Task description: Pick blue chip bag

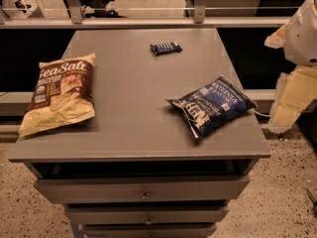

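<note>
The blue chip bag (213, 105) lies flat on the grey cabinet top (133, 83), near its front right corner. It is crinkled navy blue with white lettering and pale label patches. My gripper (291, 100) is at the right edge of the view, off the side of the cabinet and to the right of the bag. It hangs below the white arm housing (302, 31) and does not touch the bag.
A large tan-and-brown "Sea Salt" bag (59, 93) lies at the left of the top. A small slim dark-blue candy bar (166, 47) lies near the back. Drawers (143, 190) are below the front edge. A railing (148, 14) runs behind.
</note>
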`<state>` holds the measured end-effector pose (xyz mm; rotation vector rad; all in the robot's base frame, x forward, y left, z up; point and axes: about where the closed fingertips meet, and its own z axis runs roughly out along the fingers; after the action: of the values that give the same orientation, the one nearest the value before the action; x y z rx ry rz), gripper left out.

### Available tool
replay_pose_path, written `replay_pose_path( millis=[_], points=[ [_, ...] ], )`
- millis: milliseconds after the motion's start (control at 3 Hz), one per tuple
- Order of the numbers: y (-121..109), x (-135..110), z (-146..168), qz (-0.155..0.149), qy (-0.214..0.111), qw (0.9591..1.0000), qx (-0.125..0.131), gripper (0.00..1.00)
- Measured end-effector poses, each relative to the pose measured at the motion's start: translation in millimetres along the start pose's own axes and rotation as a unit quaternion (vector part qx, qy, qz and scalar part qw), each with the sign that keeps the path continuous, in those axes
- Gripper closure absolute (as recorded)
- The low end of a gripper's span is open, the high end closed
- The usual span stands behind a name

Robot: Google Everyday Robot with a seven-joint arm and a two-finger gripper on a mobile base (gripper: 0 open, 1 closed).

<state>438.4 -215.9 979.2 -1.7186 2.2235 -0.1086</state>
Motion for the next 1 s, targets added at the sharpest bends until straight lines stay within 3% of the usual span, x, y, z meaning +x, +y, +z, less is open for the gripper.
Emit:
replay_pose_path(
  millis=[667, 1000],
  points=[
    [-5, -3, 5, -0.012, -0.017, 0.9998, 0.001, 0.0],
    [-16, -6, 35, -0.029, -0.044, 0.9986, -0.007, 0.0]
  ],
)
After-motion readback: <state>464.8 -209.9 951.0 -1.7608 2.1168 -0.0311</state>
